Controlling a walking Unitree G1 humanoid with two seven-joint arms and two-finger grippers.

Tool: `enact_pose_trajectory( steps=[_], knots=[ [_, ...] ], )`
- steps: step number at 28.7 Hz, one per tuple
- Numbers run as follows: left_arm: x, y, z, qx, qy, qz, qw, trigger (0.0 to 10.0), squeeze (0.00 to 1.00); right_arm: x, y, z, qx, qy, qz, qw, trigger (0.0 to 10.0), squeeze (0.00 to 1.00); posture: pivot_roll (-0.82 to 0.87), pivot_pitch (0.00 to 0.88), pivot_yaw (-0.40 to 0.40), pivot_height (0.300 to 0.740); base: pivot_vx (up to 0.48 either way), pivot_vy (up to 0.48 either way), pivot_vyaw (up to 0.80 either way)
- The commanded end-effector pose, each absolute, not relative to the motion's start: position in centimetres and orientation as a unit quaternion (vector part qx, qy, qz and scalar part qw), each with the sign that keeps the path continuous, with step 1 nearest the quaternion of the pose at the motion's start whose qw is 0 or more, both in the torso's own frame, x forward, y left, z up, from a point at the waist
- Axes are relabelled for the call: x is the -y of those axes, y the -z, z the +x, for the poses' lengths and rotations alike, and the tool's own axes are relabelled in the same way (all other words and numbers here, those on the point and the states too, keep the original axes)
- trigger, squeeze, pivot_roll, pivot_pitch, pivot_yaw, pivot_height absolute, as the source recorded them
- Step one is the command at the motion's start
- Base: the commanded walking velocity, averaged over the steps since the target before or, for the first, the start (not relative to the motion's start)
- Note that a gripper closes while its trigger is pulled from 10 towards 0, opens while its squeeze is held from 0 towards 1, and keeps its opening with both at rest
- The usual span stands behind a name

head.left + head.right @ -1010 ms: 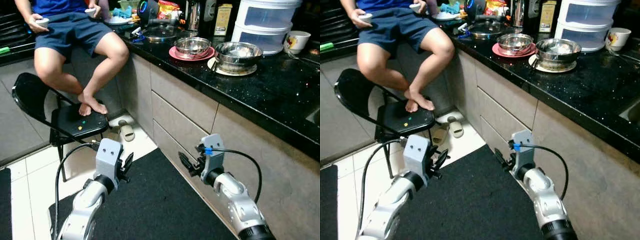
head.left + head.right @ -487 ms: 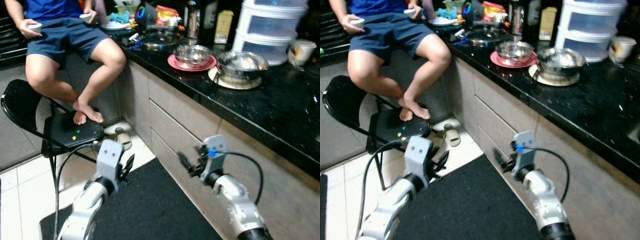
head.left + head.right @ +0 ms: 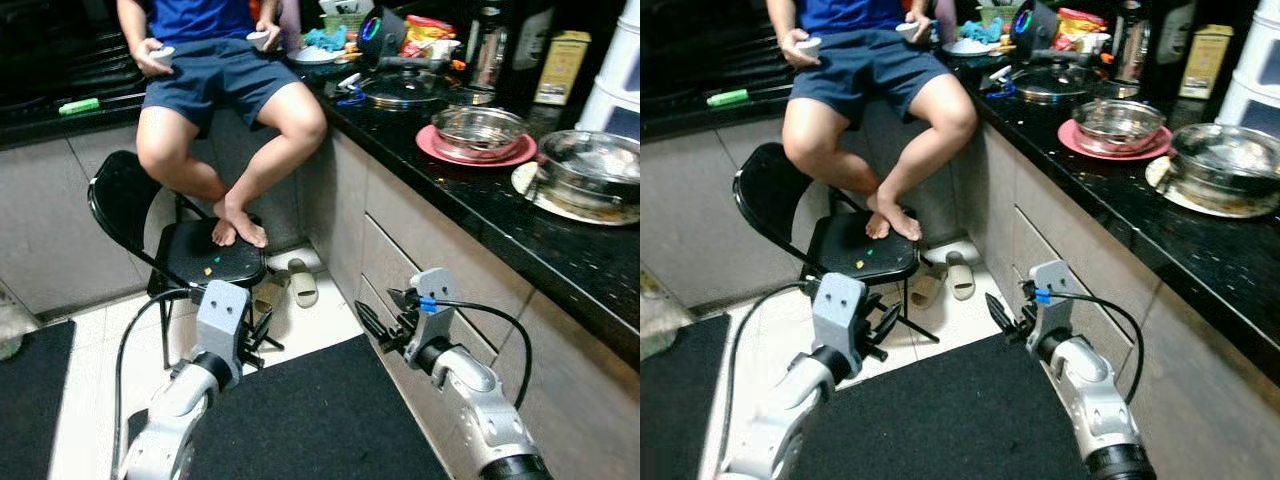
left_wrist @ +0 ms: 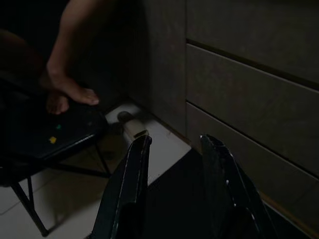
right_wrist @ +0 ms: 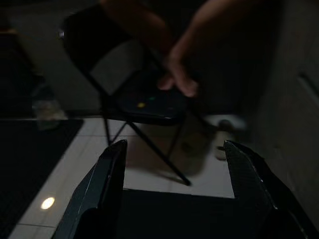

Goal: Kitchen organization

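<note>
**Bowls wait on the counter**

Our left gripper (image 4: pixel 172 189) and right gripper (image 5: pixel 172 194) hang low, fingers apart, holding nothing. The steel bowl (image 3: pixel 480 128) sits on a pink plate (image 3: pixel 432 148) near the counter (image 3: pixel 480 215) edge. It's probably light, hard and slippery; we'd grab its rim.

A seated person in a blue shirt (image 3: pixel 205 15) is cut off above the chest, a white stacked plastic drawer unit (image 3: pixel 622 75) is cropped at the edge, and dim wrist views blur a black folding chair (image 5: pixel 144 102).
</note>
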State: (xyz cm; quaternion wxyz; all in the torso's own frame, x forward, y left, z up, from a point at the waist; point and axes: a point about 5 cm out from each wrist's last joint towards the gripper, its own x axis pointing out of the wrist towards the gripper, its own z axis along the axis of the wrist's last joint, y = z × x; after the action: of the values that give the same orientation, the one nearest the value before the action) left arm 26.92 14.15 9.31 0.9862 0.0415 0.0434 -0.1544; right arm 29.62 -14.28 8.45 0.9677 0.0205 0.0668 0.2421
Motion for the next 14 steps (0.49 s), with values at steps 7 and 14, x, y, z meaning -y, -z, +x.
enact_pose_trajectory(
  steps=[7,14],
  knots=[
    [-14.27,-9.14,27.06,-0.050,0.157,0.048,0.985,10.0,0.00,14.56,-8.63,29.73,-0.060,-0.237,0.032,0.969,10.0,0.00,-0.05,0.000,0.045,0.740,0.324,0.000,0.00],
    [-14.36,-9.15,27.15,-0.050,0.158,0.050,0.985,10.0,0.00,14.51,-8.69,29.82,-0.058,-0.236,0.036,0.969,10.0,0.00,-0.04,0.000,0.047,0.740,0.324,0.000,0.00]
  ],
)
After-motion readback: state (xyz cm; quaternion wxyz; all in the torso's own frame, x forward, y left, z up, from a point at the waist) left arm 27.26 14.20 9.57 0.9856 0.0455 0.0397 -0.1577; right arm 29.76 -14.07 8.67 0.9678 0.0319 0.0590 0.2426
